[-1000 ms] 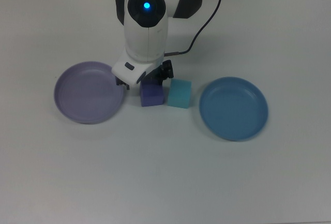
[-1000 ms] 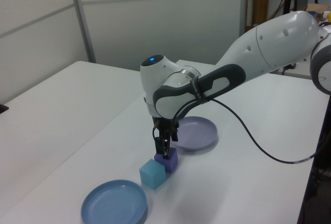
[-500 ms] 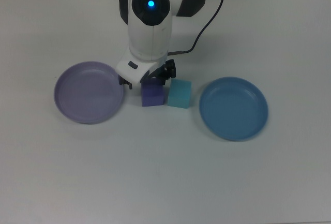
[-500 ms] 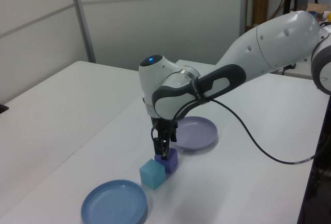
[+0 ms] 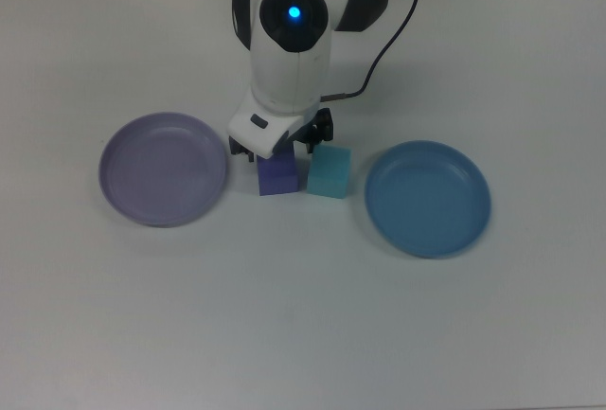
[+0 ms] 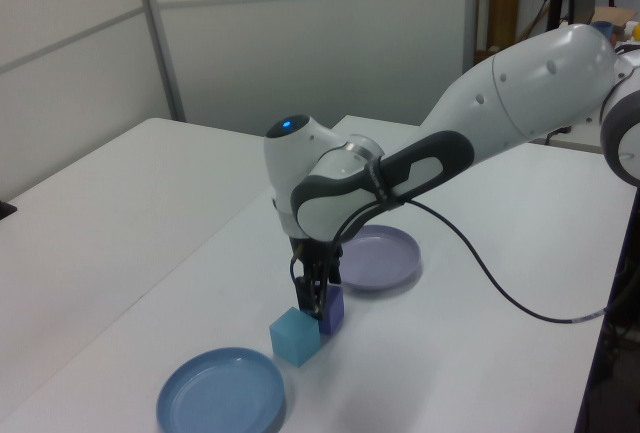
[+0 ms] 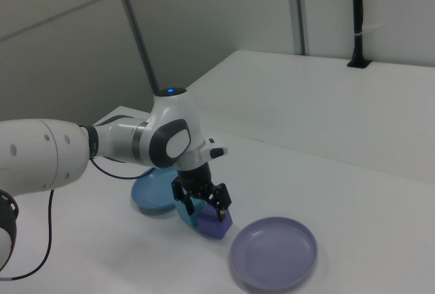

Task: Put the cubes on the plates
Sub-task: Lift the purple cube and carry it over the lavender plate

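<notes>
Hand [image 5: 281, 151] lowered onto purple cube [image 5: 277, 176], white table [image 5: 303, 315], grey wall panels [image 6: 300, 43]

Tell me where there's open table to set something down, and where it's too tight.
Free: the wide stretch of table along the top view's bottom edge, below both plates. Both dishes are bare too, the lavender plate and the blue plate. Crowded: between the plates, where the purple cube sits just beside the cyan cube under the gripper.

Bright, even overhead light; soft shadows, slight blur.
</notes>
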